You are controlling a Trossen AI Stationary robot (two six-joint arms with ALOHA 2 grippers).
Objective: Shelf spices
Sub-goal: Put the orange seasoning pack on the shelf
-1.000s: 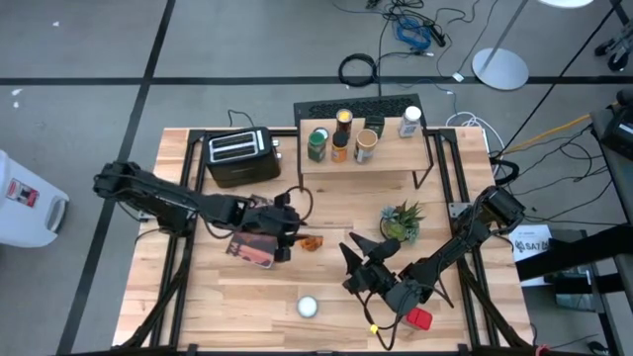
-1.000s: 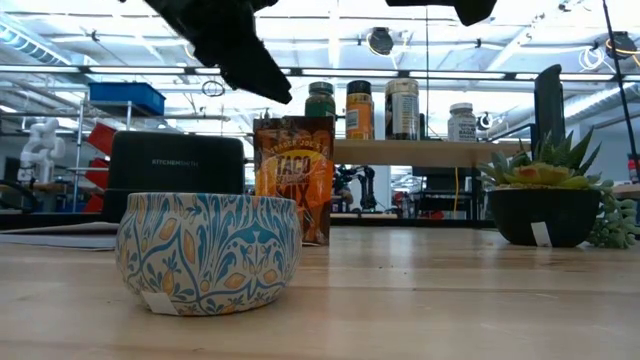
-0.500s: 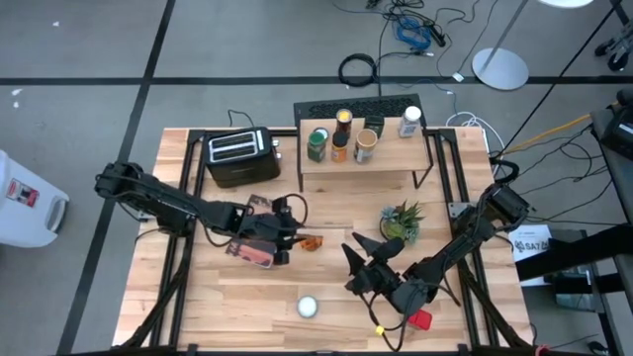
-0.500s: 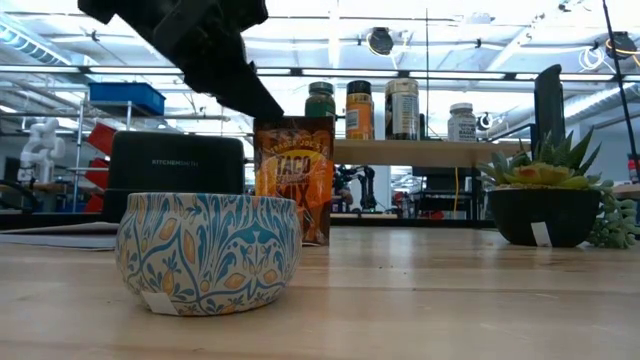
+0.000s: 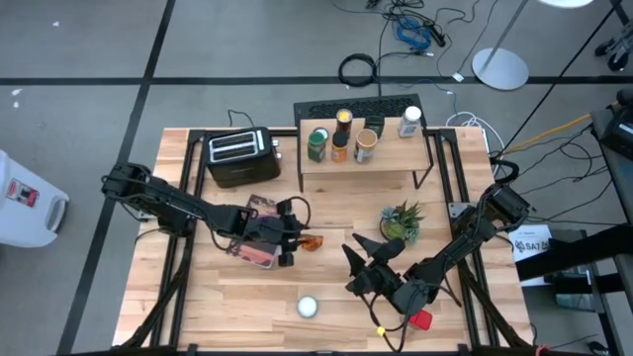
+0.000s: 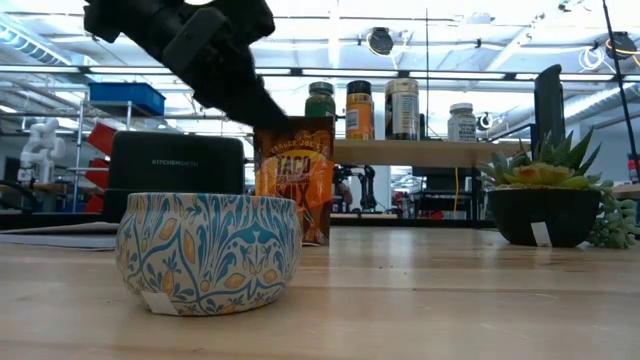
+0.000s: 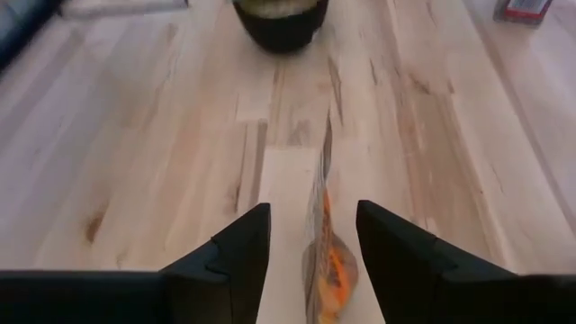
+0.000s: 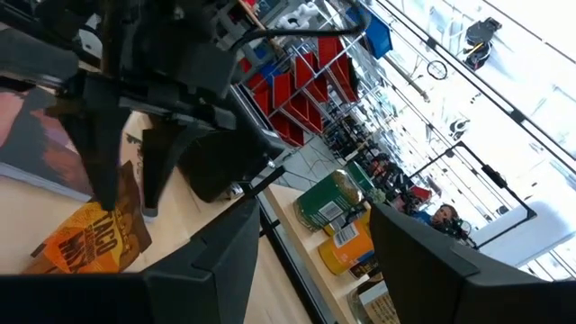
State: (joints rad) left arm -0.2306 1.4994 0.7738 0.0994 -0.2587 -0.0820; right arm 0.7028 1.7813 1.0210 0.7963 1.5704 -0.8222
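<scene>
An orange taco seasoning packet [image 5: 311, 242] [image 6: 293, 180] stands upright on its bottom edge at the table's middle. My left gripper [image 5: 294, 240] [image 7: 310, 243] hangs just above it, open, with one finger on either side of the packet's top edge [image 7: 322, 193], apart from it. My right gripper [image 5: 364, 247] [image 8: 315, 261] waits open to the packet's right. The shelf [image 5: 396, 153] [image 6: 420, 152] at the far edge carries several jars [image 5: 341, 143]. A blue patterned tin [image 5: 308, 307] [image 6: 208, 252] sits near the near edge, and a red-topped item [image 5: 420, 318] lies beside my right arm.
A reddish book [image 5: 252, 247] lies flat under my left gripper's wrist. The black toaster [image 5: 237, 155] stands at the far left, and a potted plant [image 5: 401, 222] sits right of the packet. Bare wood lies between packet and shelf.
My left gripper has come down and a little toward the near edge, from well above the packet to its top edge, staying open. The packet has kept its place.
</scene>
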